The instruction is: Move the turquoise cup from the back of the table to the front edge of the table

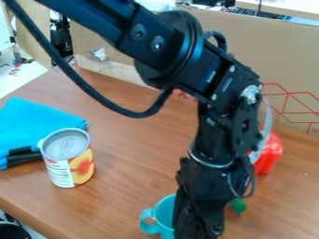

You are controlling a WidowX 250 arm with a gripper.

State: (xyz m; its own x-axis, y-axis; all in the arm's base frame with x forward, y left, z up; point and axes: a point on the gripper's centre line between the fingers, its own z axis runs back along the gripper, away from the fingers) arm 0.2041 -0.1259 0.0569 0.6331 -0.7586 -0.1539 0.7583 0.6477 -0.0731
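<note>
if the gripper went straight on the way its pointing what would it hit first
Probably the turquoise cup, which the gripper partly covers here; depth is unclear, so it might pass beside it and meet the wooden table instead.

Smooth wood-grain table, shiny metal-lidded can, soft blue cloth, glossy turquoise cup.

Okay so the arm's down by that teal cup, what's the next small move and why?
Probably a slight lift of the gripper: it covers part of the teal cup, and whether they touch is hidden, so rising a little might settle that.
</note>
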